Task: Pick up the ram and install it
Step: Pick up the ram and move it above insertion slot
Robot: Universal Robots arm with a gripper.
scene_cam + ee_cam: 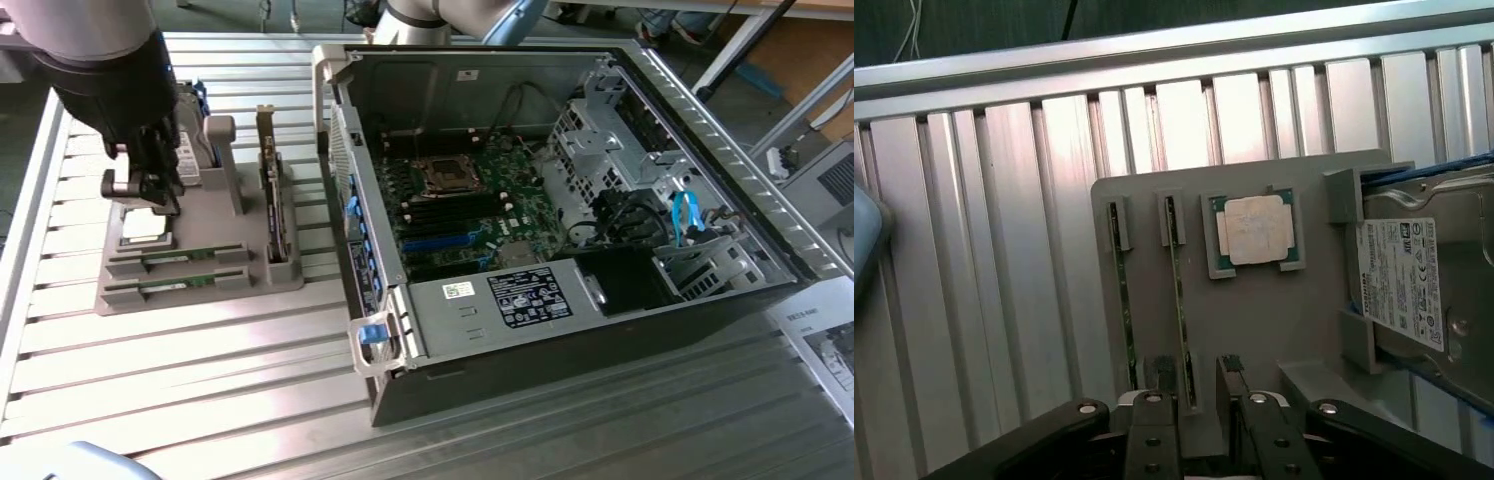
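Observation:
Two rams, thin green sticks, lie in parallel slots of a grey holder [254, 275] [1304, 330] on the table. One ram [180, 258] [1180, 300] lies next to a square processor chip [1254, 230]. The other ram [171, 288] [1124, 300] sits one slot further out. My gripper [144, 195] [1194, 405] hangs open above the holder. In the wrist view its fingertips [1154, 415] stand on either side of the end of the ram beside the chip, and nothing is held.
A silver hard drive [1414, 280] with a white label and an upright dark expansion card [276, 200] also stand on the holder. An open computer case [694, 130] with its motherboard [461, 195] lies to the exterior view's right, on the slatted metal table [187, 390].

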